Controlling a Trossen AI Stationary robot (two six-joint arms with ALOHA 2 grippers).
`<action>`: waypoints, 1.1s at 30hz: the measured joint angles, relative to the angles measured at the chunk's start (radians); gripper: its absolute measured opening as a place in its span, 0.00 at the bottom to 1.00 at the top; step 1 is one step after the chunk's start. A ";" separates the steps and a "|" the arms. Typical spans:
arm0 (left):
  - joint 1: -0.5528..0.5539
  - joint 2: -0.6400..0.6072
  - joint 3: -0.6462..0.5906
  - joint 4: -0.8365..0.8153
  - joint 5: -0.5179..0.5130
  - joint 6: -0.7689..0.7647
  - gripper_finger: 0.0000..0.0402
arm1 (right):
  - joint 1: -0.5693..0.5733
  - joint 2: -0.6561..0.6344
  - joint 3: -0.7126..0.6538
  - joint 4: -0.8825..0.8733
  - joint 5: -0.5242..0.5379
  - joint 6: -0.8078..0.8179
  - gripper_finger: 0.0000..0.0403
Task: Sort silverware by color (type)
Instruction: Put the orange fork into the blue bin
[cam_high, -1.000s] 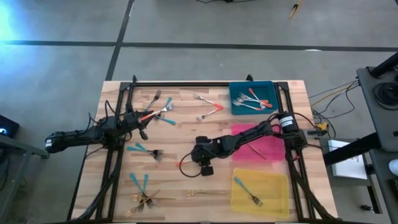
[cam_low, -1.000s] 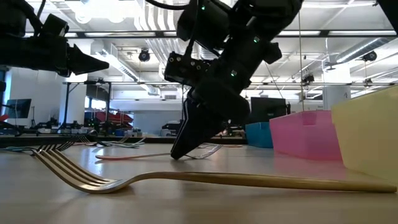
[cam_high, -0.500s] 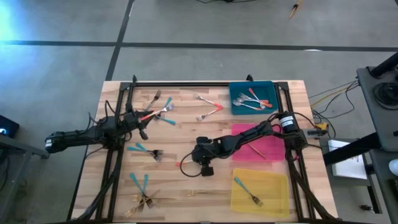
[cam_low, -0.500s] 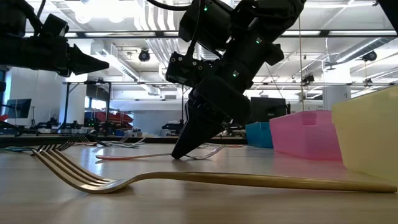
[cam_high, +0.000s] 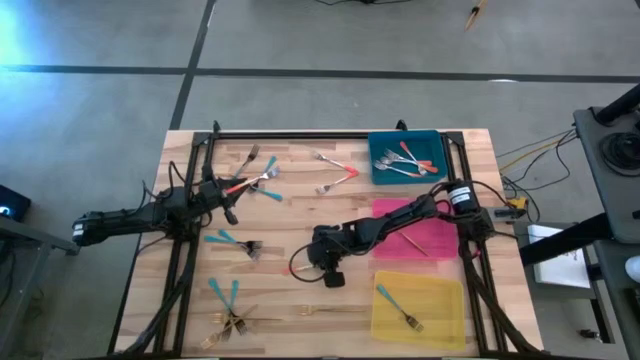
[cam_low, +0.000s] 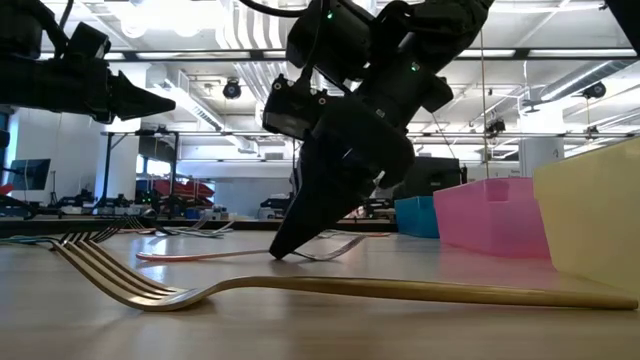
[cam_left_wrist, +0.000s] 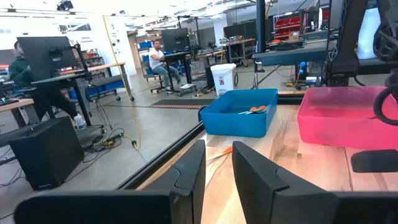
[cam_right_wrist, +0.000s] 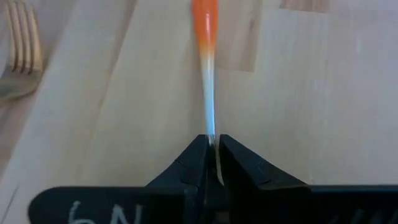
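The silverware lies scattered on the wooden table (cam_high: 290, 210). My right gripper (cam_high: 304, 260) is at mid-table, slanted down and shut on a red-handled fork (cam_low: 200, 254). Loose forks remain: teal and red ones (cam_high: 258, 180) at the far left, two red ones near the middle of the far side, teal ones (cam_high: 232, 241) (cam_high: 225, 292), and gold ones (cam_high: 235, 322) (cam_high: 330, 310) near the front. My left gripper (cam_high: 231, 203) hovers level over the table's left side, open (cam_left_wrist: 217, 163) with nothing between its fingers. My right gripper pinches the fork's silver neck (cam_right_wrist: 211, 127), just below the orange handle (cam_right_wrist: 204, 25), between its two fingertips. The fingers slant down from the table's right and lie along the fork. The handle (cam_low: 160, 255) rests low on the table, and the tines (cam_low: 343, 243) curl up behind the fingers.
Three trays line the right side. The blue one (cam_high: 378, 172) at the far end holds red-handled forks, the pink one (cam_high: 390, 212) holds a gold fork, and the yellow one (cam_high: 440, 320) holds a teal fork. A gold fork (cam_low: 300, 288) lies close to the front edge.
My right gripper has tipped and turned a little over the red-handled fork without travelling. The fork's handle end has shifted slightly along the table toward the near side.
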 joint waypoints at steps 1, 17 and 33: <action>0.000 0.000 0.000 0.000 0.000 0.000 0.16 | -0.001 0.003 0.001 -0.004 0.000 0.006 0.10; 0.000 0.000 0.000 0.000 0.000 0.000 0.16 | -0.011 0.004 0.008 -0.035 0.006 0.034 0.03; 0.000 0.000 0.000 0.000 0.000 0.000 0.16 | -0.132 -0.115 0.108 -0.361 0.014 -0.054 0.02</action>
